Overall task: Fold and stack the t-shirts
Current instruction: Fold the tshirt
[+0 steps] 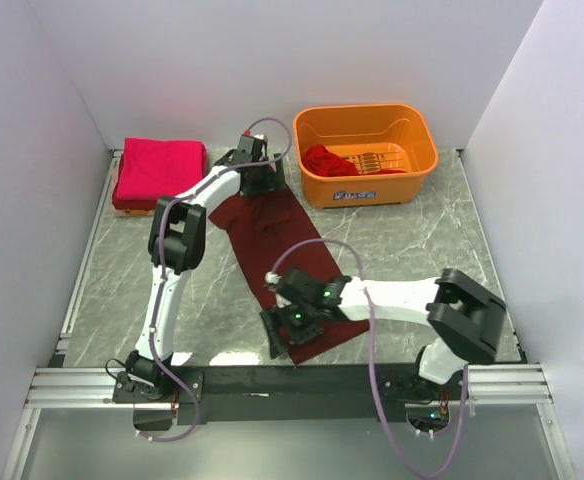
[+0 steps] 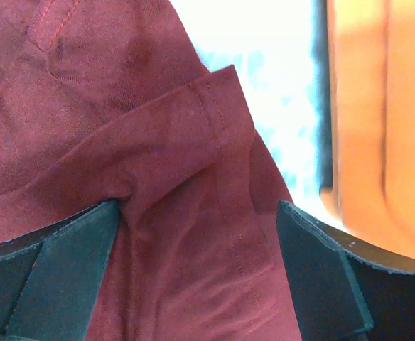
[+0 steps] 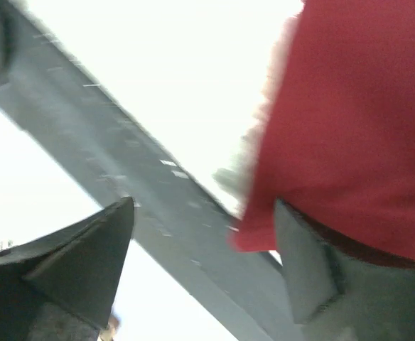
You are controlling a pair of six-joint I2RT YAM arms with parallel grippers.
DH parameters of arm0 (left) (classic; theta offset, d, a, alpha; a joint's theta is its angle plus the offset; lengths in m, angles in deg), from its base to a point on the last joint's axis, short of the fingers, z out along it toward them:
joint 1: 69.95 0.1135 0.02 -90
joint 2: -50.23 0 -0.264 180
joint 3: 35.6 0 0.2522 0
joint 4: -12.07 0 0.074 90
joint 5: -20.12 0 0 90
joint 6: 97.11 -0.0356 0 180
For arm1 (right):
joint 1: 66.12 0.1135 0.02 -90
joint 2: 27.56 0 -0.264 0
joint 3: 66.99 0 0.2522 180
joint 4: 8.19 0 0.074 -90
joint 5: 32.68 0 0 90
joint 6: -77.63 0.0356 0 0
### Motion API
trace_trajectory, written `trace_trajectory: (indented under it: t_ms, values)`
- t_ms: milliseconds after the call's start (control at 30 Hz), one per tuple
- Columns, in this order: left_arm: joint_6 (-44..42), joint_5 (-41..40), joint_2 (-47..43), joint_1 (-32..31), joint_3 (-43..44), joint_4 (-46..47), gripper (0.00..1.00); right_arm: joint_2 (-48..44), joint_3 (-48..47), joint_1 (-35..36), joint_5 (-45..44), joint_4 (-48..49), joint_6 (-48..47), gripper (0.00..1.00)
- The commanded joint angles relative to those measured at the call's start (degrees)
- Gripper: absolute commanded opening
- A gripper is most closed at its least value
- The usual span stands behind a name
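On the marble table [image 1: 412,250] the maroon shirt [image 1: 272,230] lies flat. The left gripper [image 2: 199,213] at its far end and the right gripper [image 3: 204,206] at its near hem are both spread. Each must pinch cloth before folding.

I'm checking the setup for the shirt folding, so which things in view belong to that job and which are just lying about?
Belongs to the job:
maroon t-shirt, spread out in the middle
folded pink-red t-shirt, back left
red t-shirt, crumpled, back right

Just there:
orange basket, holding the red one
marble table
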Motion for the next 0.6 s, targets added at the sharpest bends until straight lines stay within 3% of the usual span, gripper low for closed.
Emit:
trace_trajectory:
  t_ms: [0, 33, 133, 200, 367, 567]
  values:
    - [-2.64, -1.35, 6.89, 1.46, 5.64, -6.99, 0.99, 3.55, -6.80, 1.54, 8.38, 0.77, -5.56, 0.82]
    - [-3.33, 0.57, 8.03, 2.42, 7.48, -6.91, 0.99, 5.30, -8.03, 2.50, 8.65, -0.02, -7.30, 0.77]
    - [-3.95, 8.89, 9.09, 3.57, 10.30, -7.69, 1.00, 6.99, -10.51, 3.57, 9.09, -3.19, -8.73, 0.77]
    - [-3.34, 9.72, 7.96, 3.40, 8.57, -5.78, 0.99, 6.73, -9.45, 3.66, 10.32, -3.63, -8.38, 0.78]
    - [-3.25, 9.73, -4.33, 1.38, -10.75, 3.28, 1.00, 1.64, -11.46, 2.52, 0.41, -8.36, -9.08, 0.81]
    - [-2.46, 6.04, -16.47, 1.02, -19.21, 5.75, 1.00, -8.12, -11.04, -3.98, -2.77, -8.03, -9.87, 0.82]
